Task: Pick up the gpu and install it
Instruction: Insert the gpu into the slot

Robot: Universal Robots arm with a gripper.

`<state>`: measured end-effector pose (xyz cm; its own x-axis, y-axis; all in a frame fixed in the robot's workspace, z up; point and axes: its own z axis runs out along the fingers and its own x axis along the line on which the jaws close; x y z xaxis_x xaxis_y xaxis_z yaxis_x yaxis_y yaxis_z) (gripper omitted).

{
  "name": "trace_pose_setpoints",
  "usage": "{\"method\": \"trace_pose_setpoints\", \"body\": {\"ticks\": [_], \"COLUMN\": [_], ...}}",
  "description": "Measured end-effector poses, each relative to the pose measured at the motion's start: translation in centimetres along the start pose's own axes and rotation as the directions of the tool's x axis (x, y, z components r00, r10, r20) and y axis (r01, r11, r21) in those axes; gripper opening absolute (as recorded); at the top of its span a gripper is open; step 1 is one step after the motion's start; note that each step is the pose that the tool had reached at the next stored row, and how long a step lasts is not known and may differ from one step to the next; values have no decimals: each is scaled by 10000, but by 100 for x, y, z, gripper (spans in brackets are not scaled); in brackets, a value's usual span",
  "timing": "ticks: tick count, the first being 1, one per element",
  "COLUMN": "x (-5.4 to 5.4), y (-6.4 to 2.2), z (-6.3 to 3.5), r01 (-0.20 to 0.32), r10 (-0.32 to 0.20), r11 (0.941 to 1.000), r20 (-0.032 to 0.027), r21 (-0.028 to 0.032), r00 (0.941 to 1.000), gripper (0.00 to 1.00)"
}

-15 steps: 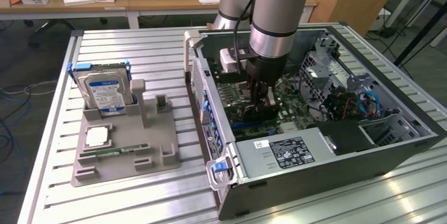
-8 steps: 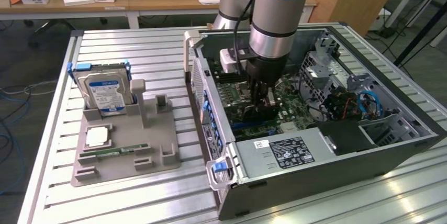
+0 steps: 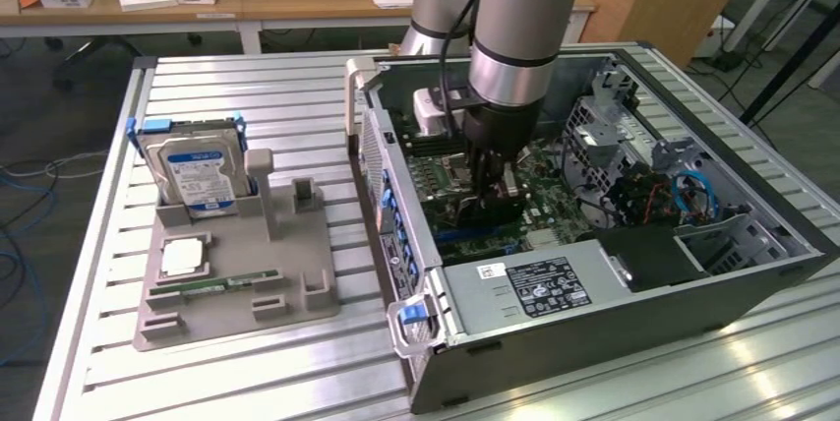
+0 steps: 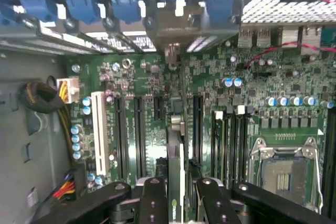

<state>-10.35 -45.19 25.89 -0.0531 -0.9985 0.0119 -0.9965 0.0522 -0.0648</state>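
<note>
My gripper (image 3: pixel 491 188) is down inside the open computer case (image 3: pixel 735 283), above the motherboard (image 3: pixel 552 210). In the wrist view the gripper (image 4: pixel 177 198) is shut on the gpu (image 4: pixel 177 145), a thin dark card seen edge-on between the two black fingers (image 4: pixel 152 200). The card runs toward the case's rear slot openings, and its pale metal bracket (image 4: pixel 173 27) sits against them. It stands in line with the long black expansion slots (image 4: pixel 197 124). I cannot tell whether its edge is seated in a slot. In the exterior view the gpu (image 3: pixel 481 209) shows as a dark piece below the fingers.
A grey fixture (image 3: pixel 236 293) on the slatted table holds a silver hard drive (image 3: pixel 197 175), a CPU chip (image 3: pixel 181 259) and a green RAM stick (image 3: pixel 210 285). The power supply (image 3: pixel 525 288), drive cage (image 3: pixel 617 126) and cables (image 3: pixel 690 195) crowd the case. An empty CPU socket (image 4: pixel 286 174) lies beside the slots.
</note>
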Motion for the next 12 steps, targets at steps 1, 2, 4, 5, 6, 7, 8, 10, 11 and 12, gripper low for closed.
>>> {"method": "trace_pose_setpoints", "body": {"ticks": [1, 2, 4, 5, 6, 7, 8, 10, 11, 12], "x": [-1, -1, -2, -5, -7, -8, -7, -9, -10, -10], "y": [-2, -3, -5, -8, -13, -23, -30, -31, -31, -31], "z": [-8, -8, -8, -9, -8, -7, -7, -1, 2, 3], "r01": [2, 5, 7, 8, 9, 9, 9, 8, 9, 11], "r10": [-2, -5, -7, -8, -9, -9, -9, -8, -9, -10], "r11": [10000, 10000, 10000, 10000, 10000, 10000, 10000, 10000, 10000, 10000], "r20": [-12, -17, -39, -60, -74, -75, -77, -78, -82, -91], "r21": [2, 3, 4, 3, 5, 5, 5, 20, 25, 25], "r00": [10000, 10000, 10000, 10000, 10000, 10000, 10000, 10000, 10000, 10000], "gripper": [26, 26, 26, 26, 26, 26, 26, 26, 26, 26]}}
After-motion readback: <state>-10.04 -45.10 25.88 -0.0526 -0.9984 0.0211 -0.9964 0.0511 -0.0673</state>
